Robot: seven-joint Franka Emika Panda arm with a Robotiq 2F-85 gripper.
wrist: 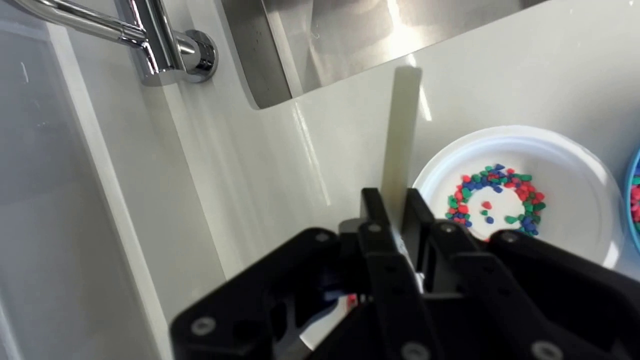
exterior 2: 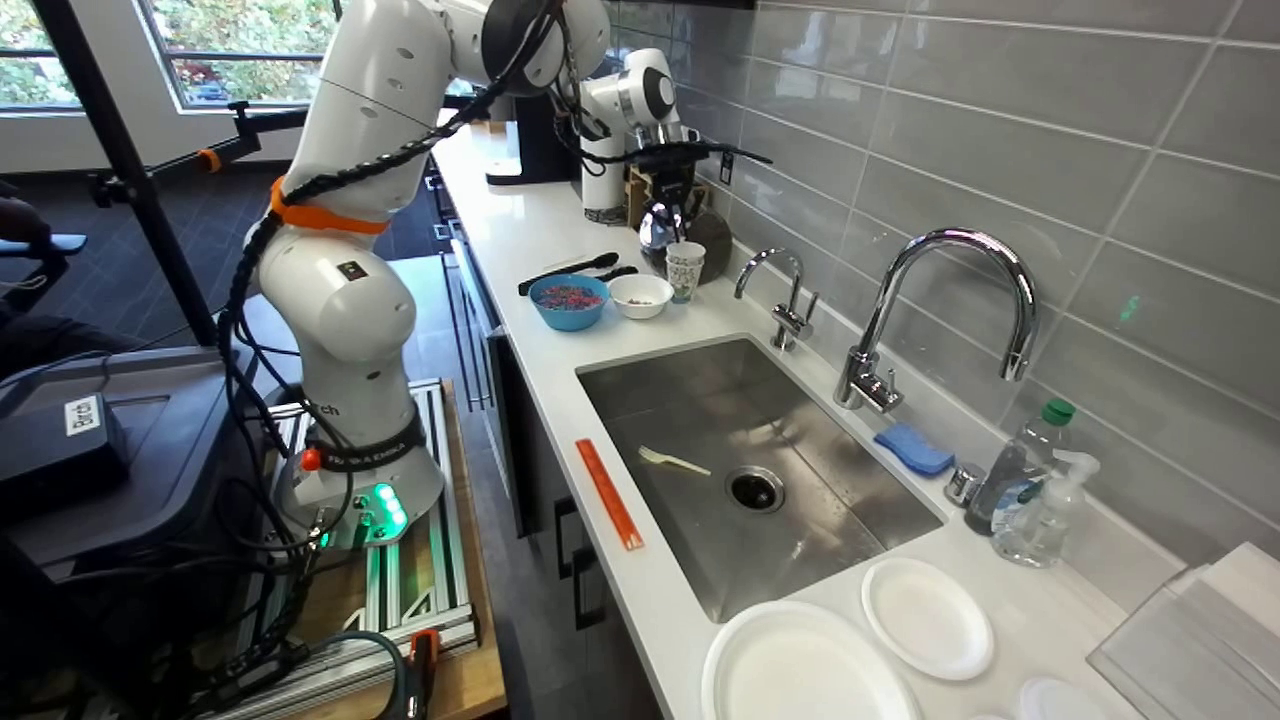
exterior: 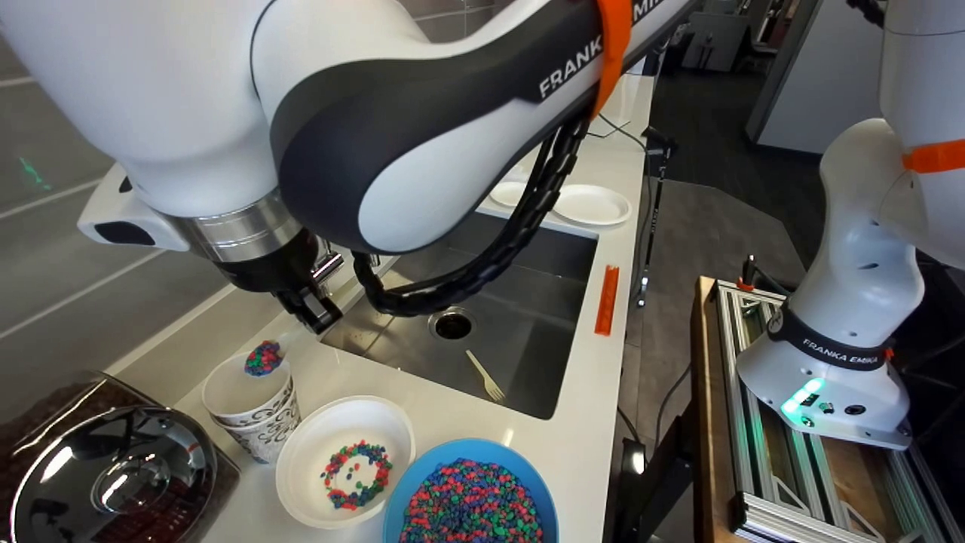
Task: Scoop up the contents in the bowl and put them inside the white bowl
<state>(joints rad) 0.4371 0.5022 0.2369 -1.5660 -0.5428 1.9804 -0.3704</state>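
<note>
My gripper [wrist: 390,192] is shut on a pale, flat utensil handle [wrist: 402,120], whose far end is mostly hidden behind the fingers. Below the gripper [exterior: 313,313], in an exterior view, a small heap of the contents [exterior: 264,359] shows across a patterned cup's mouth; what bears it is hard to make out. The blue bowl [exterior: 467,446] holds many mixed bits [exterior: 475,501]. Beside it, the white bowl [exterior: 305,461] has a loose ring of bits on its bottom. In the wrist view the white bowl [wrist: 575,220] lies right of the fingers, partly covered by them.
Stacked patterned cups [exterior: 264,434] stand beside the white bowl. A shiny metal lid [exterior: 173,452] lies beside them. The sink [exterior 2: 650,400] holds a pale fork [exterior 2: 675,461], with taps [exterior 2: 880,310] along the wall side. White plates [exterior 2: 800,670] sit beyond the sink.
</note>
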